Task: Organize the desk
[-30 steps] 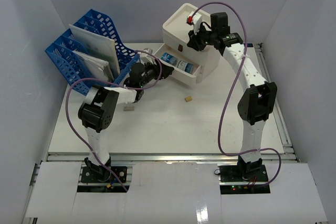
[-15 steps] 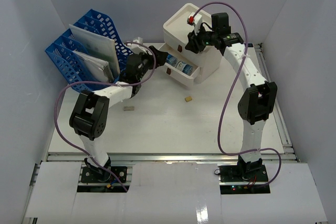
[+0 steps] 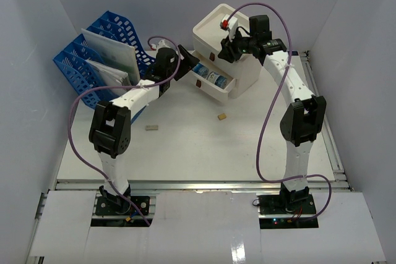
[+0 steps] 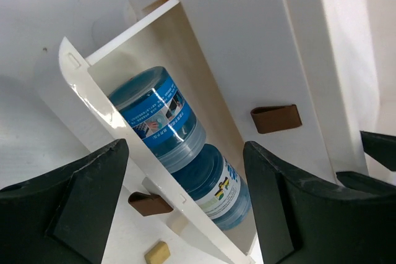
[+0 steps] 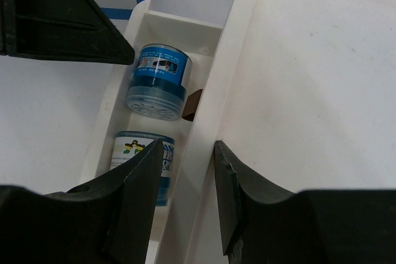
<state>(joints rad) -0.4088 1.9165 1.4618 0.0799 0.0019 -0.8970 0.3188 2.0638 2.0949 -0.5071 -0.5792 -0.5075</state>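
Open drawer [image 3: 213,81] on desk [image 3: 185,146]
Both empty: left gripper [image 4: 184,146] wide apart, right gripper [image 5: 187,146] parted; drawer at 12 o'clock, likely light, stiff, smooth: push its front.

Desk: large flat white rectangular tabletop [image 3: 204,153], metal rail [image 3: 198,183] in front.
Far left: blue slotted plastic file rack [image 3: 117,26].
Far centre: white 2-drawer box [image 3: 213,26].
Middle: small tan block [image 3: 221,116], small grey piece [image 3: 151,127], well apart.
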